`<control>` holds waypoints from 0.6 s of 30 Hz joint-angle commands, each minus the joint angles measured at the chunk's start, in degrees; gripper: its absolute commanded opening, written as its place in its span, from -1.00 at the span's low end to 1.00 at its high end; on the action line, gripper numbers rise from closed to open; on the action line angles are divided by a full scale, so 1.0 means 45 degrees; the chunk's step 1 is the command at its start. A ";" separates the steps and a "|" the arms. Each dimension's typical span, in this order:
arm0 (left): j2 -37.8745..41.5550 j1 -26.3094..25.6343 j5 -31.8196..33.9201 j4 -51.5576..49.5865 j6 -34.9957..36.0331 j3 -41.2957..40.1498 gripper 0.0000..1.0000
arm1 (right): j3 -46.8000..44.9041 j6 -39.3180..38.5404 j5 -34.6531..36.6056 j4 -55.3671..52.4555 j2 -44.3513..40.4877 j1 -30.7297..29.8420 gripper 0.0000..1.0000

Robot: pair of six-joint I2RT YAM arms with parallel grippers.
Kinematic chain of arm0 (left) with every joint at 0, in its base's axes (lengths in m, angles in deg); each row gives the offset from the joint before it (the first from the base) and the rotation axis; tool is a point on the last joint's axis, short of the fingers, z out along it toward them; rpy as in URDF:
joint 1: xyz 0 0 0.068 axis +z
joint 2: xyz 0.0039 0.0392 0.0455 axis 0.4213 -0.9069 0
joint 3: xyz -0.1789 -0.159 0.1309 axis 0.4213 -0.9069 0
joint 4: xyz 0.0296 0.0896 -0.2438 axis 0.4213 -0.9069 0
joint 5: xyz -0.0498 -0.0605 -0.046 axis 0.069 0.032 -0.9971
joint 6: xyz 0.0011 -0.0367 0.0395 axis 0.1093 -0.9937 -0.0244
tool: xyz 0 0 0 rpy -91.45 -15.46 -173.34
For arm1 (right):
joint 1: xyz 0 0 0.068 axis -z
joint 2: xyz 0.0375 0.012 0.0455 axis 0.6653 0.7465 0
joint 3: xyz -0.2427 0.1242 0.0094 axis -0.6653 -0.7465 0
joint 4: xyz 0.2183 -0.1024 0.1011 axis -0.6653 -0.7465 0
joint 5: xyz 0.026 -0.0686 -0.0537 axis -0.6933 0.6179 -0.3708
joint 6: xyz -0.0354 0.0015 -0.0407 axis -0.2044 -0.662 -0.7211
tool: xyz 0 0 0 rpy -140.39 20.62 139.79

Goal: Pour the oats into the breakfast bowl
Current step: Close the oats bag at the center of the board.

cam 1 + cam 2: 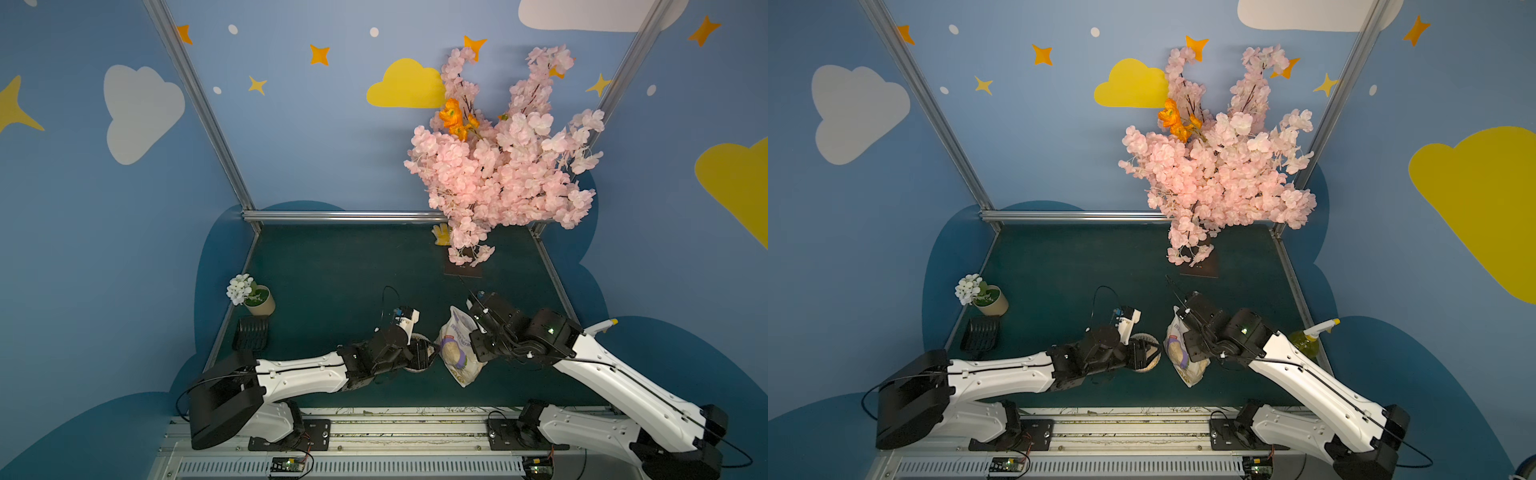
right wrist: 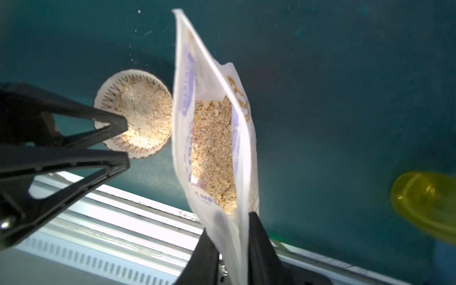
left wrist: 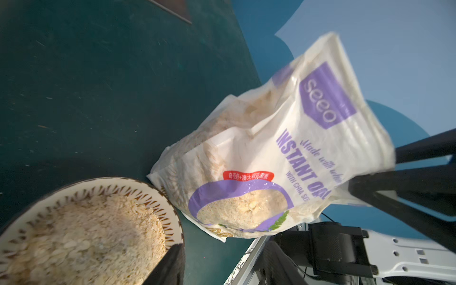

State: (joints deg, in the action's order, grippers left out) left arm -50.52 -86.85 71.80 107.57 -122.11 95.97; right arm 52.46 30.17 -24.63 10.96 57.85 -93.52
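The breakfast bowl (image 3: pixel 98 187), cream with brown rim marks, stands on the green table heaped with oats (image 3: pixel 86 234). In both top views the left wrist covers most of the bowl (image 1: pixel 1150 363). My left gripper (image 3: pixel 223 249) is open; one finger lies over the bowl's rim and the other stands outside it (image 2: pixel 125 142). Beside the bowl the oats bag (image 3: pixel 259 160), white and purple print, rests tilted on its bottom and is motion-blurred. More flakes show inside the bag (image 2: pixel 214 148). My right gripper (image 2: pixel 229 223) has the bag's top film between slightly parted fingers.
A beige pot of white flowers (image 1: pixel 259 301) and a black rack (image 1: pixel 251 332) sit at the left edge. A tall pink blossom tree (image 1: pixel 498 174) stands at the back right. A yellow spray bottle (image 1: pixel 1308 343) is by the right rail. The metal front rail (image 1: pixel 374 415) runs close to the bag.
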 commanded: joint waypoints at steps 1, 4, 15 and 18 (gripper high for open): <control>-0.0584 -0.0046 -0.1001 0.1263 0.0775 0.0578 0.11 | -0.0194 -0.0194 0.0052 0.0832 0.0005 0.0114 -0.42; -0.1080 -0.0044 -0.0968 0.1779 0.1018 0.0464 0.11 | -0.0137 -0.0326 -0.0013 0.0996 0.0262 0.0235 -0.44; -0.1751 -0.0044 -0.0733 0.2151 0.0871 0.0637 0.12 | 0.0713 0.0121 -0.0043 0.0634 0.0468 0.0376 -1.00; -0.1943 -0.0046 -0.0563 0.1930 0.0891 0.0848 0.12 | 0.0619 0.0361 -0.0346 0.0777 -0.0195 0.0381 -1.00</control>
State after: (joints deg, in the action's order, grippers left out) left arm -58.37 -86.94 68.57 115.77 -119.20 97.59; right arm 53.05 29.93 -25.99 13.38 60.24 -92.08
